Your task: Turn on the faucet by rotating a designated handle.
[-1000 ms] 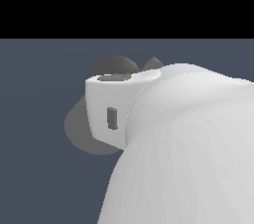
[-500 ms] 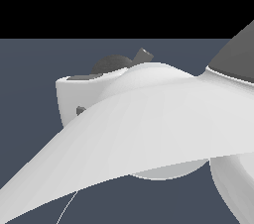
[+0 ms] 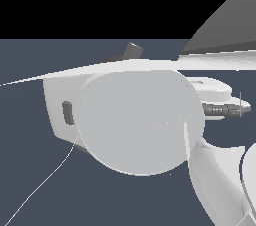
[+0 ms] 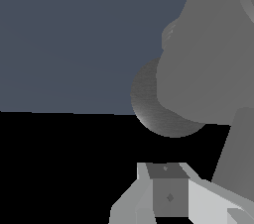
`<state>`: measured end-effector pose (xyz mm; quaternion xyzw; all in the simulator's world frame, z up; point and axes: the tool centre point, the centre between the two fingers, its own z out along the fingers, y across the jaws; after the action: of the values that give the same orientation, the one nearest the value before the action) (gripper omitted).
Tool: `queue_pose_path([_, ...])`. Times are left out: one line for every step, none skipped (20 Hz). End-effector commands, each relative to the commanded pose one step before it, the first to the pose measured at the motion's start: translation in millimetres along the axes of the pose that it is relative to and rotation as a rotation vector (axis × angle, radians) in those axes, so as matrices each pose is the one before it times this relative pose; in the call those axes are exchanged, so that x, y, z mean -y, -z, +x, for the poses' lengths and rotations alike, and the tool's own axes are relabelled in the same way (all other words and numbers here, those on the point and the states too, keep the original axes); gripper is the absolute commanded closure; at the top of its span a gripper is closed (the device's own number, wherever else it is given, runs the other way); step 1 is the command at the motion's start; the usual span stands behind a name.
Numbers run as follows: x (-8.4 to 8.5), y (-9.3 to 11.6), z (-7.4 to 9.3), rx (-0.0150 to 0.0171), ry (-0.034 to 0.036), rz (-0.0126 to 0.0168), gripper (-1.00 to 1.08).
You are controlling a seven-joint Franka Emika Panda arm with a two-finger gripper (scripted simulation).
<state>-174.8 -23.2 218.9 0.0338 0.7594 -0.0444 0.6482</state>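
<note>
The glossy white robot arm [image 3: 135,120] fills the exterior view, hiding the handle, while the wrist view shows the grey faucet [image 4: 208,49] with its darker round base [image 4: 158,104] close ahead of the gripper [image 4: 168,193], whose opening cannot be judged.

Both views tight against faucet [image 4: 208,54]

I can read no text, label, brand, number or sign in either view. My own white arm [image 3: 135,120] is plain and unmarked, and so is the grey faucet [image 4: 208,59] in my wrist view. The dark pad on my end effector [image 4: 168,196] carries only a small diamond-shaped mark, not a letter or numeral.
</note>
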Motion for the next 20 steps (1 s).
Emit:
queue_pose_path([-16.47,2.06,-0.75,-0.00281,0.00149,-0.02537,1.08])
queue_pose_path([-2.81,0.1,-2.19,0.00518,-0.00032,-0.00071,1.08])
queue_pose_path([-2.77,0.11,-2.17,0.00513,-0.00032,-0.0007,1.08])
queue_pose_path([-2.74,0.1,-2.14,0.00506,-0.00032,-0.00069,1.08])
queue_pose_path([-2.71,0.1,-2.12,0.005,-0.00031,-0.00068,1.08])
queue_pose_path([-2.67,0.1,-2.09,0.00495,-0.00031,-0.00068,1.08])
queue_pose_path([-2.64,0.1,-2.07,0.0049,-0.0003,-0.00067,1.08])
queue_pose_path([-2.61,0.09,-2.04,0.00483,-0.0003,-0.00066,1.08])
queue_pose_path([-2.59,0.09,-2.02,0.00478,-0.00029,-0.00065,1.08])
queue_pose_path([-2.56,0.09,-2.0,0.00473,-0.00029,-0.00065,1.08])
queue_pose_path([-2.53,0.09,-1.98,0.00468,-0.00028,-0.00064,1.08])
queue_pose_path([-2.5,0.09,-1.96,0.00463,-0.00028,-0.00063,1.08])
queue_pose_path([-2.48,0.09,-1.94,0.00458,-0.00028,-0.00063,1.08])
queue_pose_path([-2.45,0.08,-1.92,0.00453,-0.00027,-0.00062,1.08])
queue_pose_path([-2.43,0.09,-1.9,0.0045,-0.00027,-0.00062,1.08])
queue_pose_path([-2.41,0.08,-1.88,0.00445,-0.00026,-0.00061,1.08])
queue_pose_path([-2.38,0.08,-1.86,0.0044,-0.00026,-0.0006,1.08])
queue_pose_path([-2.36,0.08,-1.85,0.00437,-0.00025,-0.0006,1.08])
queue_pose_path([-2.34,0.07,-1.83,0.00432,-0.00025,-0.00059,1.08])
queue_pose_path([-2.32,0.08,-1.81,0.00429,-0.00025,-0.00059,1.08])
